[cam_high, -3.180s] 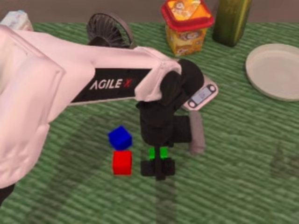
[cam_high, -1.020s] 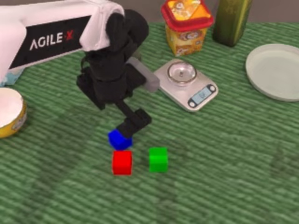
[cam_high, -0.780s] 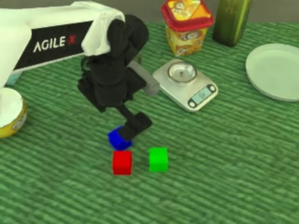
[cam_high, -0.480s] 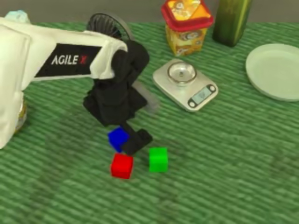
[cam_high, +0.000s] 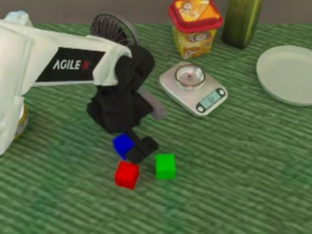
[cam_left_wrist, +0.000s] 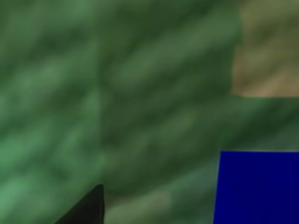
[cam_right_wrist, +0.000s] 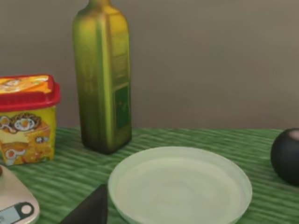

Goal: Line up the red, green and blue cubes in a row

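Observation:
The blue cube point(cam_high: 122, 144) lies just behind the red cube point(cam_high: 126, 174), which sits slightly askew. The green cube point(cam_high: 165, 166) rests to the red one's right. My left gripper point(cam_high: 129, 146) is low over the blue cube and open. One dark finger point(cam_high: 142, 147) stands at the cube's right side, while the other is hidden under the wrist. In the left wrist view the blue cube point(cam_left_wrist: 259, 186) fills one corner, apart from a fingertip point(cam_left_wrist: 91, 210). My right arm is parked out of the top view; only a fingertip point(cam_right_wrist: 91, 210) shows, with nothing held.
A silver scale point(cam_high: 194, 88) stands behind the cubes on the right. Behind it are a red-lidded yellow tub point(cam_high: 195, 24) and a green bottle point(cam_high: 241, 19). A pale plate point(cam_high: 287, 73) lies far right, and a dark round fan point(cam_high: 114, 29) sits behind the left arm.
The left gripper left the green cube, swung to the blue cube and came down beside it. The red cube has shifted slightly toward the front and turned a little.

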